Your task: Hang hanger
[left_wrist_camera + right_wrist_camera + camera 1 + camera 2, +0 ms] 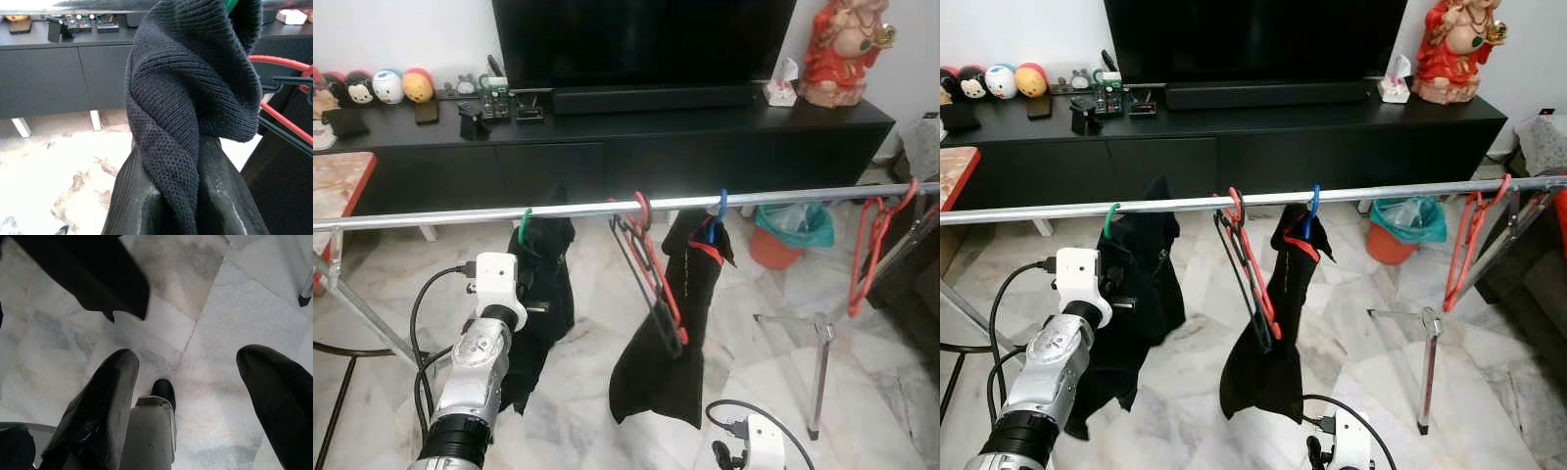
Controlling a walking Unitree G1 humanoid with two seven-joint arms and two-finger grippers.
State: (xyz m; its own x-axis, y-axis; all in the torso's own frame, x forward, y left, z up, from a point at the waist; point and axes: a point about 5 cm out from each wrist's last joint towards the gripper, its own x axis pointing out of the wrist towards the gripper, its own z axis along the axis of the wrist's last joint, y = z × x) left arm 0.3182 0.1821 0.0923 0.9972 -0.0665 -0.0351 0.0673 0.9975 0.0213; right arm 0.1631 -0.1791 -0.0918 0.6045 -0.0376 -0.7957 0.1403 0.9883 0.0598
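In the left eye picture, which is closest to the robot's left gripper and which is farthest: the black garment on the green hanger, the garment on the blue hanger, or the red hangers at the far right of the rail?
1. Black garment on the green hanger: pinched in the left gripper.
2. Garment on the blue hanger: mid-rail, to the right.
3. Red hangers: far right end of the rail.

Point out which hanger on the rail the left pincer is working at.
The green-hooked hanger, farthest left on the rail. The left pincer grips its black garment; the others hang untouched.
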